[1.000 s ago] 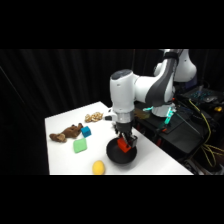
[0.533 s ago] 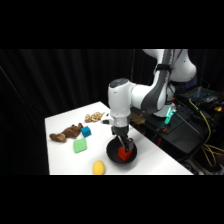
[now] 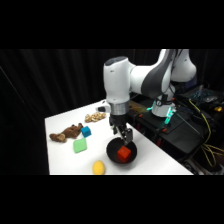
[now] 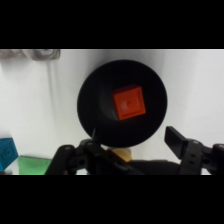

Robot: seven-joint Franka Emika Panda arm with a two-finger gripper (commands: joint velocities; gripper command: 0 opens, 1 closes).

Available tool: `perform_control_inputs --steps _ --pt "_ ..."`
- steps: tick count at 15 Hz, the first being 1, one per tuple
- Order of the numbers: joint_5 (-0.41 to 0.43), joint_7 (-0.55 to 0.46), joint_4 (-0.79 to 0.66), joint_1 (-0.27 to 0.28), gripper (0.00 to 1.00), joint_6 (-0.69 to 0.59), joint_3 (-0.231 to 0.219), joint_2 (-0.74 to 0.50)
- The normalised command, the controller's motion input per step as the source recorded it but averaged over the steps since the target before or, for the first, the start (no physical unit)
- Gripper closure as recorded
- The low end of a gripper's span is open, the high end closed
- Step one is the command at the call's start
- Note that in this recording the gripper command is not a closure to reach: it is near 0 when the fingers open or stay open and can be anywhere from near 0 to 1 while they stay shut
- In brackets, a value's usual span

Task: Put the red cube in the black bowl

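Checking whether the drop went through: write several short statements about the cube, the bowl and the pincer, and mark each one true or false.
1. The red cube lies inside the black bowl. True.
2. The pincer grips the red cube. False: its fingers are open and hold nothing; the cube rests on the bowl's bottom, below them.
3. The pincer hangs above the bowl. True.
4. The blue cube sits in the bowl with the red one. False: it is on the table, beside the green block.
5. A yellow object lies on the table near the bowl. True.
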Motion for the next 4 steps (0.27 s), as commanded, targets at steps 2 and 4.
perform_control_inputs --steps 2,4 --pt "-0.162 0.31 0.25 0.06 0.0 -0.63 0.001 -0.37" --pt "-0.112 0.21 0.3 0.017 0.0 -0.53 0.017 -0.24"
